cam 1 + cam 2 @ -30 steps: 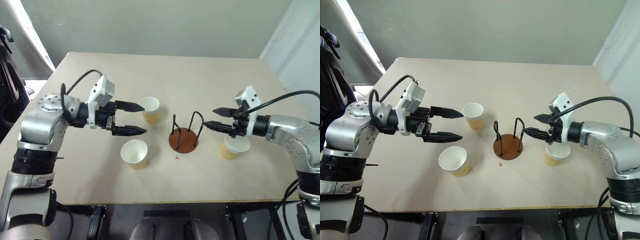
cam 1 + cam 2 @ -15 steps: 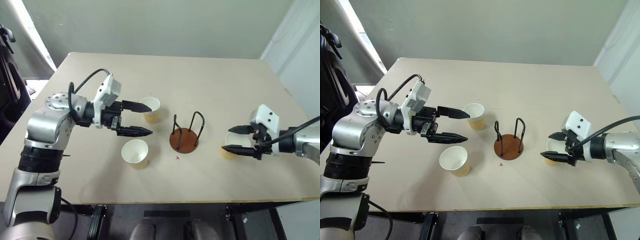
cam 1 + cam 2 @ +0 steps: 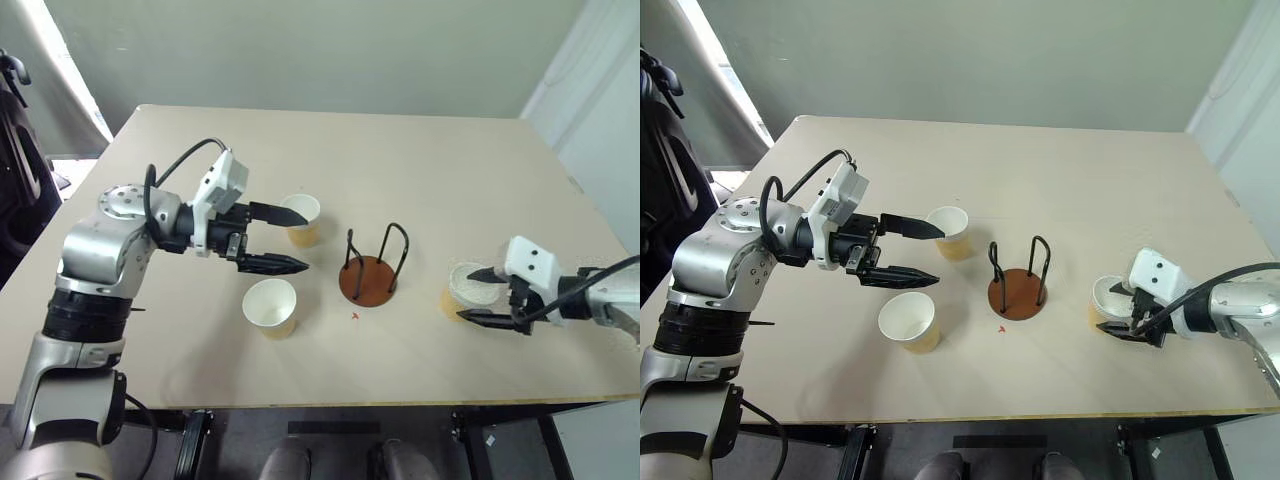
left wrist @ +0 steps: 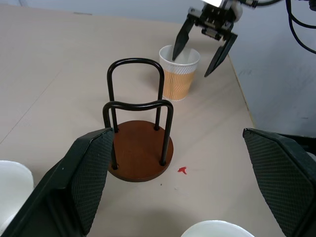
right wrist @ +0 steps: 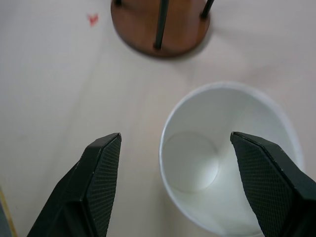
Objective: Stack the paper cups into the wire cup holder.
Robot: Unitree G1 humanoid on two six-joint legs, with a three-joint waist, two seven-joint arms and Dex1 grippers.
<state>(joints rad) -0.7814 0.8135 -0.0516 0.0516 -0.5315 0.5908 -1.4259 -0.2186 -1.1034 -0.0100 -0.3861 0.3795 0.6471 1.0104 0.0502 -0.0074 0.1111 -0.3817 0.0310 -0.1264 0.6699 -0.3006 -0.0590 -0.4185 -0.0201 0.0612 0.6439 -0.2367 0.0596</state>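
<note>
Paper cup (image 3: pixel 465 287) sits between the open right gripper's (image 3: pixel 478 295) fingers, ungripped.

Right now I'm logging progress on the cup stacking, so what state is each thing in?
wire cup holder: upright, no cup in it.
cup by the right gripper: upright on the table, not gripped.
far cup on the left: upright, loose.
near cup on the left: upright, loose.
left gripper: open, holding nothing.
right gripper: open, fingers straddling that cup's rim.
</note>
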